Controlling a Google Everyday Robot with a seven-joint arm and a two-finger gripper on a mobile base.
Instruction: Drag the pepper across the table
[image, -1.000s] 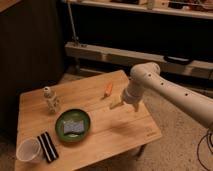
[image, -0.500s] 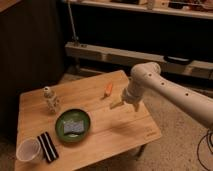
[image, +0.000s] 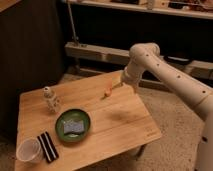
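Observation:
The pepper (image: 107, 92) is a small orange tapered vegetable lying near the far edge of the light wooden table (image: 122, 122), right of its middle. My gripper (image: 117, 86) hangs at the end of the white arm (image: 165, 75), which reaches in from the right. It sits just right of the pepper, well above the table's far edge. It does not touch the pepper.
A white speckled bottle (image: 50, 99) stands at the left. A green plate (image: 85, 131) holding a grey-blue pad lies in front of it. A black striped bar (image: 47, 146) and a clear cup (image: 28, 150) sit at the front left corner. Shelving runs behind the table.
My gripper has moved from over the table's right middle toward the far edge, ending well above the pepper's height. The pepper and the other things have not moved.

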